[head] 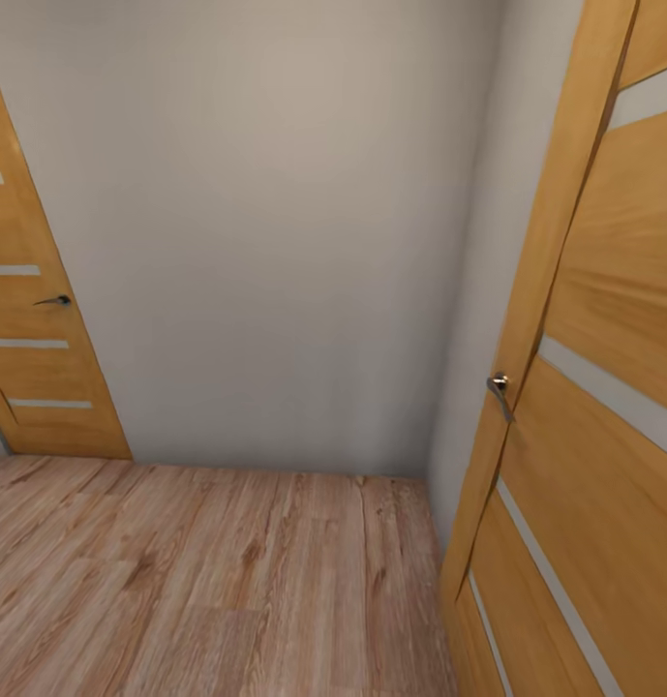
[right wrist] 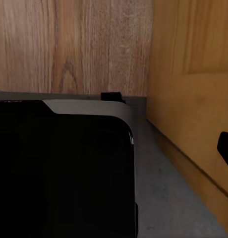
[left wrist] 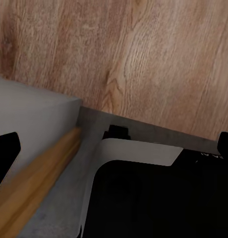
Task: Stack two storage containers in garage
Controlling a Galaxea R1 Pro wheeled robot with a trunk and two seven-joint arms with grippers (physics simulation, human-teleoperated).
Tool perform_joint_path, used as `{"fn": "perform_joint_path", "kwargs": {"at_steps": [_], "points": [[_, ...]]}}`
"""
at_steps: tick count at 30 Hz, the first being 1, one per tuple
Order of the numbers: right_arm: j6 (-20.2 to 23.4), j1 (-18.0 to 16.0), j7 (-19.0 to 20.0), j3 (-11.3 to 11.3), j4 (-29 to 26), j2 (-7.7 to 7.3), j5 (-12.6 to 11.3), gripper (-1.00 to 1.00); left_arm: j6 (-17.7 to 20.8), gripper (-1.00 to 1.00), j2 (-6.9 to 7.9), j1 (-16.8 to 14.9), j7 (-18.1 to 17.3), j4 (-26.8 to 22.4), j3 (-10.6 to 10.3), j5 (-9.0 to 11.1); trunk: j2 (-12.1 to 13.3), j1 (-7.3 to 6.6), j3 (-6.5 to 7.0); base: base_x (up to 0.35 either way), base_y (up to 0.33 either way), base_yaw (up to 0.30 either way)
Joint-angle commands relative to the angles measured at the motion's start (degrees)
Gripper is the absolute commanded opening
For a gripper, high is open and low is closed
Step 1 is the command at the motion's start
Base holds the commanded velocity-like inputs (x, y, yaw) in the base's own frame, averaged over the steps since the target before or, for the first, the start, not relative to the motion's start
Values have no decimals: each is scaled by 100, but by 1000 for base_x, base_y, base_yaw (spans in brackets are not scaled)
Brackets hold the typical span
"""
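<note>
The two storage containers are out of view. The head view looks at a hallway corner with a pale wall (head: 275,242) and light wood plank flooring (head: 207,581). In the left wrist view my left gripper (left wrist: 114,148) is open: one dark fingertip (left wrist: 5,153) sits at one edge, the other at the opposite edge, and nothing is between them. In the right wrist view my right gripper (right wrist: 114,148) has one dark fingertip (right wrist: 226,148) at the far edge, spread wide with nothing held; its other finger blends into my black base (right wrist: 59,173).
An orange wooden door (head: 604,387) with a metal handle (head: 500,389) stands close on the right. Another wooden door (head: 33,319) stands at the far left. The left wrist view shows my black base (left wrist: 158,198), a wooden frame edge (left wrist: 39,183) and plank flooring (left wrist: 143,49).
</note>
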Motion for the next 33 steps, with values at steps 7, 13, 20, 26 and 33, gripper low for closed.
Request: {"fn": "perform_joint_path", "kwargs": {"at_steps": [7,13,20,26,33], "points": [[-42,-8,-7,28,14,2,-32,100,-16,100,-1,-4,12,3,-50,45,-4,2,-7,180,0,0],[-42,-8,-7,28,15,-7,-32,100,-16,100,-1,-4,13,3,-50,45,-4,2,-7,180,0,188],[-42,-8,-7,28,15,-16,-32,100,-16,100,-1,-4,13,3,-52,45,-4,2,-7,181,0,54],[-42,-8,-7,28,16,-16,-32,100,-16,100,-1,-4,12,3,-53,45,-4,2,-7,187,0,2],[-42,-8,-7,28,17,-19,-32,100,-16,100,-1,-4,13,3,-50,45,-4,2,-7,196,0,0]]}}
